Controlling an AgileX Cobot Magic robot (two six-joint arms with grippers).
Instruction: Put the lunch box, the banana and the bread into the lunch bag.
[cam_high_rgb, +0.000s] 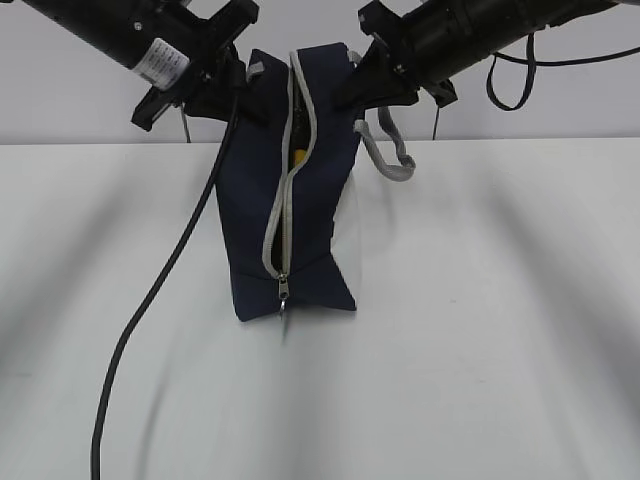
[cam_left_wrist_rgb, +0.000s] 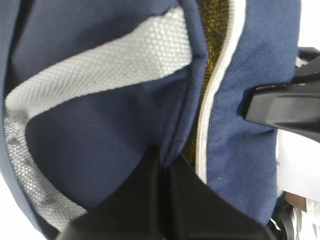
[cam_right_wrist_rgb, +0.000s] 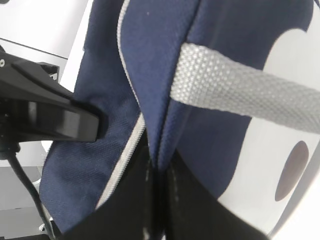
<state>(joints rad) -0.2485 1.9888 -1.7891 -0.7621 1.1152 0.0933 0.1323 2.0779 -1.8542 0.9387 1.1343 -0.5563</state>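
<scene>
Both of my grippers are clamped on the top of the boxy navy-blue fabric lunch bag (cam_high_rgb: 300, 190), one on each side of its zipper. My left gripper (cam_left_wrist_rgb: 165, 165) has its black fingers closed together on a fold of navy cloth at the edge of the opening, and my right gripper (cam_right_wrist_rgb: 157, 170) pinches a like fold on the other side, just below where the grey woven strap handle (cam_right_wrist_rgb: 240, 87) is stitched on.

Held this way, the bag stands tall on its narrow end on the white table (cam_high_rgb: 500, 350), upper corners drawn toward my two arms, bottom flared out against the tabletop. Its pale grey zipper (cam_high_rgb: 283, 215) runs down the middle of the face turned to the exterior camera, parted along most of its length, with the metal pull (cam_high_rgb: 283, 291) hanging low near the base. A white side panel (cam_right_wrist_rgb: 285, 150) with a dark round spot shows beside my right fingers.

Through the gap something yellow (cam_high_rgb: 299, 155) shows near the top; in my left wrist view it looks golden and speckled (cam_left_wrist_rgb: 212, 30), but I cannot tell which item it is.

A black cable (cam_high_rgb: 150, 310) trails from my left arm down across the table.
</scene>
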